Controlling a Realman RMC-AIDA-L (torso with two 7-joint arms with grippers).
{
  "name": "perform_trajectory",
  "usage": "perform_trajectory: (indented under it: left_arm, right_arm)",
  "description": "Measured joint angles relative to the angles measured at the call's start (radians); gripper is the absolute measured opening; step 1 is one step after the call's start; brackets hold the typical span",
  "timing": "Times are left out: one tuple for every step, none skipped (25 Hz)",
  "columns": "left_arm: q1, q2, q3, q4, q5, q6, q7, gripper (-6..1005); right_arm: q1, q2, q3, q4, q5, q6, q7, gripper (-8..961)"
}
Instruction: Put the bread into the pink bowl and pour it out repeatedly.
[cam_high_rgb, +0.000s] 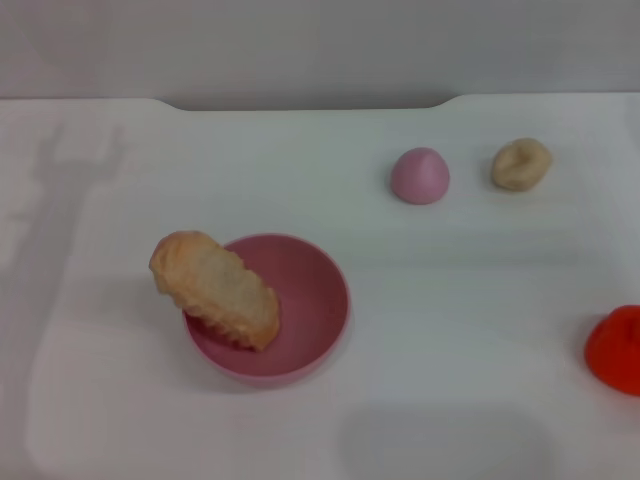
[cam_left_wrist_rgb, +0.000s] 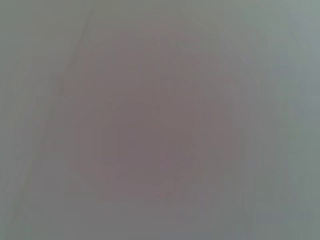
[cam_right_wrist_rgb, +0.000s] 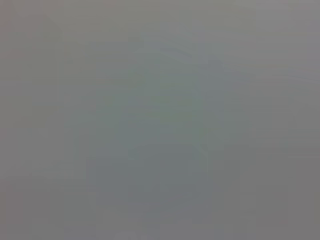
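Bread propped in the pink bowl; the left gripper is open; the right gripper cannot be seen, so how far it is open cannot be told.

The bread (cam_high_rgb: 215, 289), an elongated loaf with a plain tan face up and ridged edges, leans tilted across the left rim of the pink bowl (cam_high_rgb: 320, 300), one end inside and the other jutting over the white table (cam_high_rgb: 450, 300). The bowl is round, smooth and deep. Farther back sit a small solid pink dome (cam_high_rgb: 420, 175) and, beside it but apart, a knotted beige bun (cam_high_rgb: 521, 163). A red object (cam_high_rgb: 615, 348) shows at the right edge. Both wrist views show nothing legible.

I can't read any text, label, brand, number or sign in any of my camera views.
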Motion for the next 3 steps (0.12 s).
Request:
perform_trajectory:
  left_arm:
    - [0.004, 0.001, 0.000, -0.001, -0.005, -0.004, 0.007, 826]
    - [0.004, 0.001, 0.000, -0.001, -0.005, -0.004, 0.007, 826]
    - [0.004, 0.001, 0.000, -0.001, -0.005, -0.004, 0.007, 826]
  right_arm:
    - [-0.002, 0.000, 0.014, 0.000, 0.000, 0.000, -0.003, 701]
    - [-0.005, 0.000, 0.026, 0.000, 0.000, 0.000, -0.005, 701]
    - [-0.006, 0.000, 0.034, 0.000, 0.000, 0.000, -0.005, 701]
